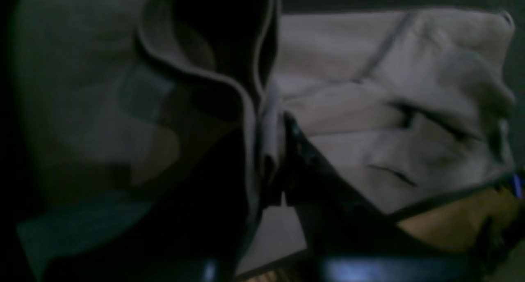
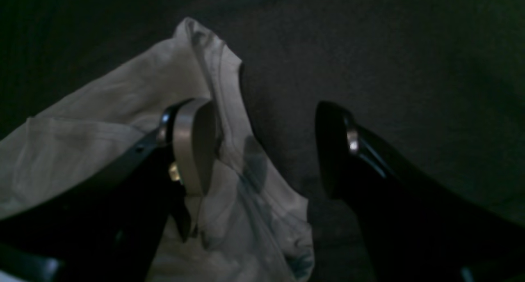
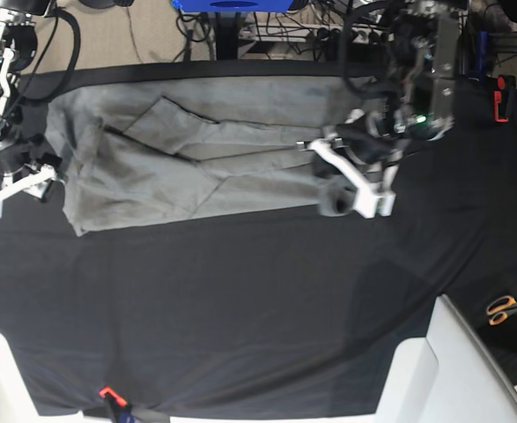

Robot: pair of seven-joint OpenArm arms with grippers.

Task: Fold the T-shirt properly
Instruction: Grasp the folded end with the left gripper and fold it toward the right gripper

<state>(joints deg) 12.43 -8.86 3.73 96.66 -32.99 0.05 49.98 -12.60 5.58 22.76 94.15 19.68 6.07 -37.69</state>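
Left arm (image 3: 425, 79): reaching in on the base view's right, hand (image 1: 268, 191) pitched down, fingers closed. Right arm (image 3: 7, 79): at that view's far left, hand (image 2: 262, 148) low, fingers spread wide with a clear gap. Arms well apart, both angled downward.

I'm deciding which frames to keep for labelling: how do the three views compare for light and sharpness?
Left wrist view: dark, the T-shirt soft and blurred, its left part in deep shade. Right wrist view: dim, but seams readable. Base view: brightest, shirt edges fairly crisp, the left gripper a little smeared.
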